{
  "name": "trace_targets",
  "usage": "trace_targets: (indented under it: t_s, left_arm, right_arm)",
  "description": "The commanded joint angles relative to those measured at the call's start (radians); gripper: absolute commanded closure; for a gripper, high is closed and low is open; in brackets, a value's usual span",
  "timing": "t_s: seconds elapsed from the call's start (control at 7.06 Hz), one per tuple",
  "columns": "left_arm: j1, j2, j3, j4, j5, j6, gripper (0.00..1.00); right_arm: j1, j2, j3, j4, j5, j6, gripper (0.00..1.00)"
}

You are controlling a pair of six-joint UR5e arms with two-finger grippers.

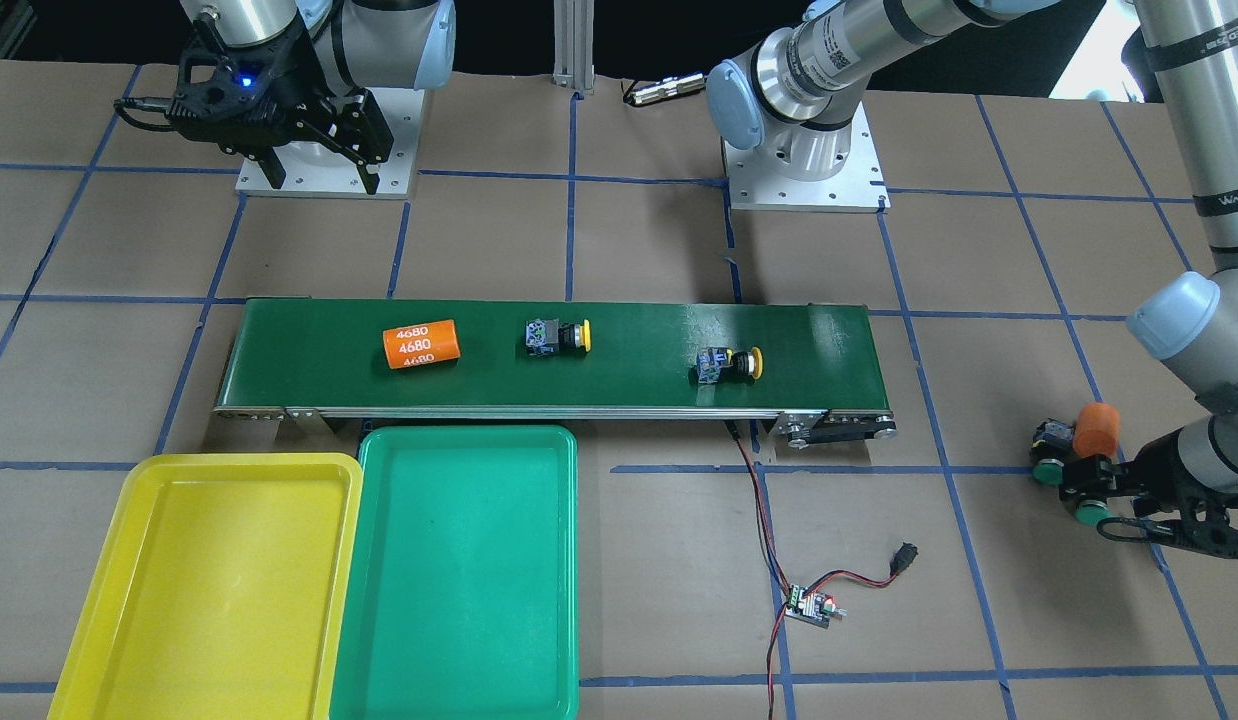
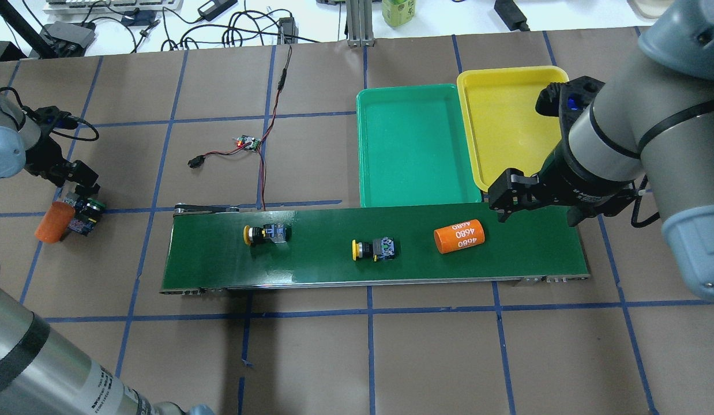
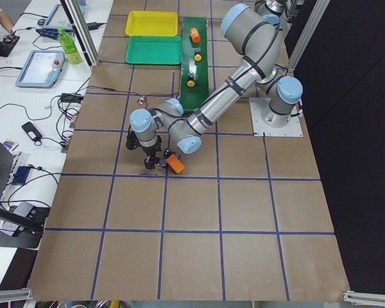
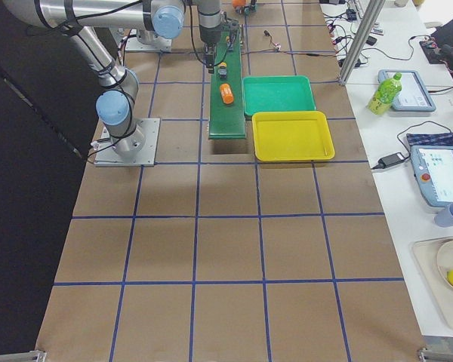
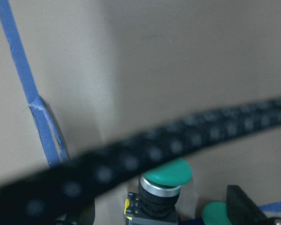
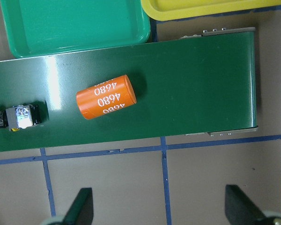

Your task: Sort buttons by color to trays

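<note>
Brown, blue-taped bench (image 1: 619, 620) bore a conveyor belt (image 1: 629, 385) carrying two yellow buttons (image 1: 557, 336) (image 1: 729, 365), beside the green tray (image 1: 469, 432) and the yellow tray (image 1: 129, 480). Left claw (image 1: 1091, 497) stood apart astride the green buttons (image 1: 1049, 472); right claw (image 1: 324, 180) hung spread.

There are four buttons. Two are yellow: one yellow button (image 1: 557, 337) and a second yellow button (image 1: 729, 365). Two are green: one green button (image 5: 164, 187) and a second green button (image 5: 214, 213). There are two orange cans: one orange can (image 1: 421, 345) and a second orange can (image 1: 1096, 428). There are two trays: one yellow tray (image 1: 219, 590) and one green tray (image 1: 459, 570). There is one long belt (image 1: 279, 360) and one little board (image 1: 811, 606) with wires.
</note>
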Motion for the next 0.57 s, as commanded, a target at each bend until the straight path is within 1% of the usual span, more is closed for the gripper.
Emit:
trace_targets:
  t_s: [0.0,0.14,0.28,0.42]
  left_arm:
    - [0.001,-0.005,-0.003,0.004,-0.001,0.009,0.57]
    - [0.001,-0.005,-0.017,0.011,0.001,0.03,0.83]
    - [0.001,-0.004,-0.008,0.017,0.001,0.054,1.0]
    - [-0.01,0.027,0.001,0.003,0.004,0.042,1.0]
  right_arm:
    - [-0.001,-0.011,0.006,-0.003,0.004,-0.005,0.0]
    - [0.0,-0.02,0.012,0.012,-0.002,-0.007,0.0]
    - [0.002,-0.038,0.028,0.047,-0.005,-0.02,0.0]
    - [-0.001,-0.055,0.032,0.041,-0.002,-0.023,0.0]
